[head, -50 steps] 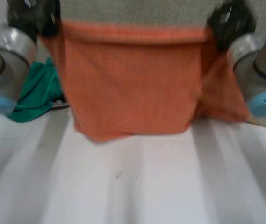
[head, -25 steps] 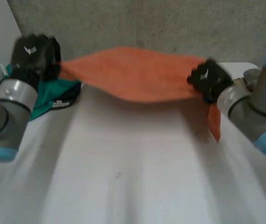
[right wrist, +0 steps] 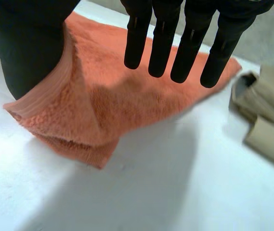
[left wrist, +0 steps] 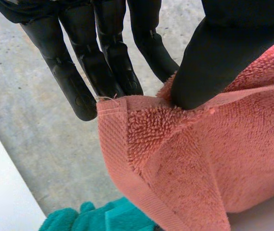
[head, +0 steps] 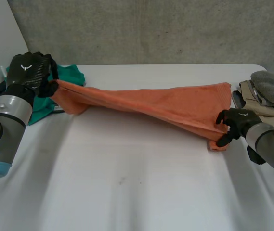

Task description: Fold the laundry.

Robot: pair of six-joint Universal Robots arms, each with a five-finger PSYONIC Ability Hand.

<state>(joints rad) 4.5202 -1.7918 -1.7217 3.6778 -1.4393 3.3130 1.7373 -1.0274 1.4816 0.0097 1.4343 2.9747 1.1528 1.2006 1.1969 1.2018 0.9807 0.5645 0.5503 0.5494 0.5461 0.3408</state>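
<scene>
An orange towel (head: 151, 103) stretches low over the white table (head: 127, 187) from left to right. My left hand (head: 28, 72) holds its left corner raised at the table's back left. In the left wrist view the thumb (left wrist: 223, 57) pinches the towel's hem (left wrist: 127, 125) against the fingers. The towel's right end lies bunched on the table. My right hand (head: 237, 124) is at that end, open. In the right wrist view its straight fingers (right wrist: 175, 38) hover over the towel (right wrist: 108, 101), while the thumb (right wrist: 26, 43) rests against the towel's edge.
A green cloth (head: 40, 103) lies crumpled at the back left behind my left hand, and it also appears beneath the towel's corner as a green cloth (left wrist: 103, 216). Folded beige and grey garments (head: 259, 91) are stacked at the right edge, close to my right hand. A concrete wall runs behind the table.
The towel, held up high a second ago, has swung down and forward onto the table. My right hand has opened and let go of its corner. The left keeps its pinch.
</scene>
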